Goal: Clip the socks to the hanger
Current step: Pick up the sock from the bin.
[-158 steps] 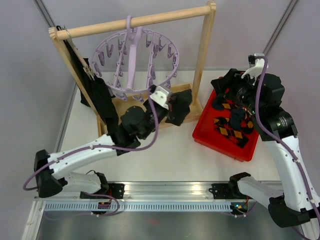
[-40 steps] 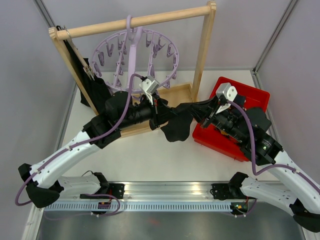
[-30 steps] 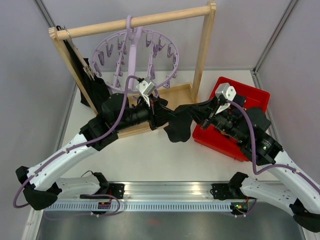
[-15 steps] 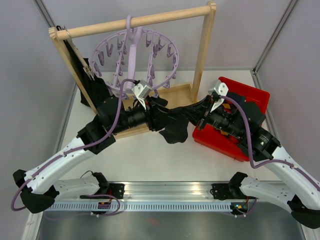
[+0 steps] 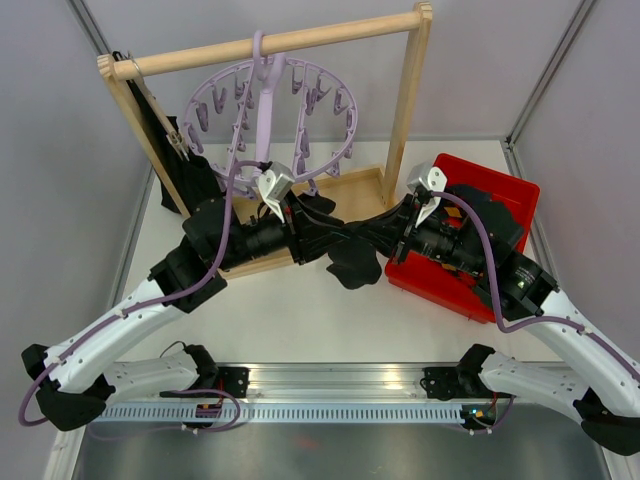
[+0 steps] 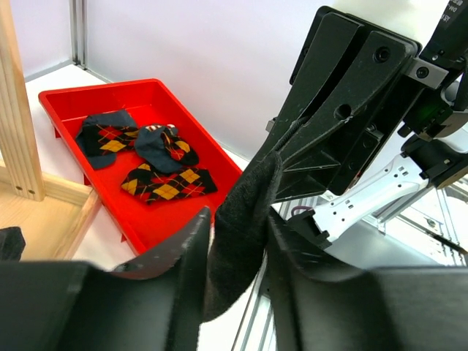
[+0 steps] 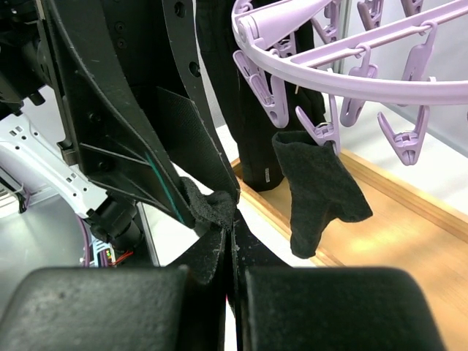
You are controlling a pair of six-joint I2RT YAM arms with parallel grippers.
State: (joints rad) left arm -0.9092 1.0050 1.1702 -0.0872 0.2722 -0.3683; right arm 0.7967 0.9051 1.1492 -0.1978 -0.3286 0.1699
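The right end effector (image 7: 232, 232) pinches the black sock (image 6: 245, 194); the left end effector (image 6: 237, 224) straddles it, grip unclear, so a handover could drop it.

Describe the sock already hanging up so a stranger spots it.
A round lilac hanger hangs on the wooden frame. One plain black sock dangles from a clip on its rim. Neighbouring clips are empty; the patterned socks lie in the red tray.

The hanger (image 5: 270, 110) hangs on the rail (image 5: 300, 40), left of the tray (image 6: 80, 95) holding socks (image 6: 139, 150).
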